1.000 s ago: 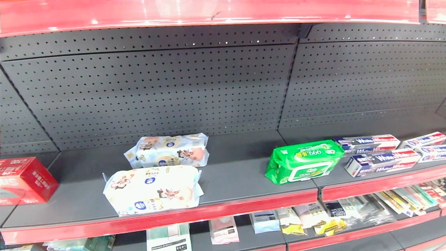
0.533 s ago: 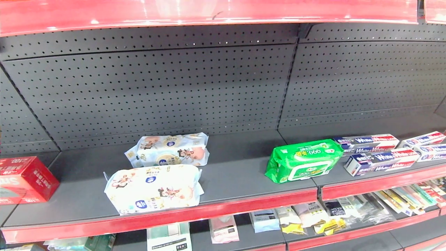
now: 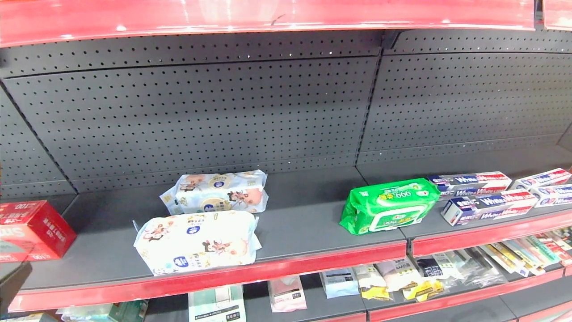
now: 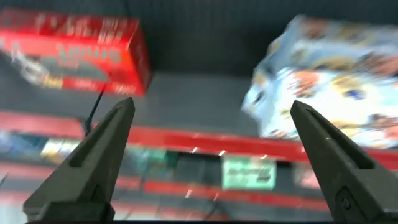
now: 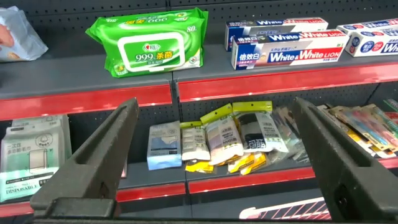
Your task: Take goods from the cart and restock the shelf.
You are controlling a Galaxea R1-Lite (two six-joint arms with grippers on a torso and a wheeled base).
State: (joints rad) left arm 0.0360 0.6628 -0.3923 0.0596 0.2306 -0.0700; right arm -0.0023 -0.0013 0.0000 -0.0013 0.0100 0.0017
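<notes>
The grey shelf [image 3: 304, 223] with its red front lip holds two white patterned soft packs, one at the front [image 3: 196, 241] and one behind it [image 3: 219, 192]. To the right lie a green wipes pack [image 3: 389, 205] and toothpaste boxes [image 3: 487, 201]. My left gripper [image 4: 212, 106] is open and empty in front of the shelf lip, between the red box [image 4: 74, 53] and a white pack [image 4: 329, 87]. A dark piece of my left arm [image 3: 11, 284] shows at the head view's lower left corner. My right gripper [image 5: 217, 102] is open and empty, below the green wipes pack [image 5: 149, 40].
A red box [image 3: 31, 230] stands at the shelf's left end. The lower shelf [image 5: 261, 183] carries small hanging packets [image 5: 217, 140] and flat packs. Bare shelf lies between the white packs and the green pack. A perforated back wall [image 3: 223, 112] closes the rear.
A dark piece of my left arm has come up into the lower left corner of the head view. The goods on the shelf have not moved.
</notes>
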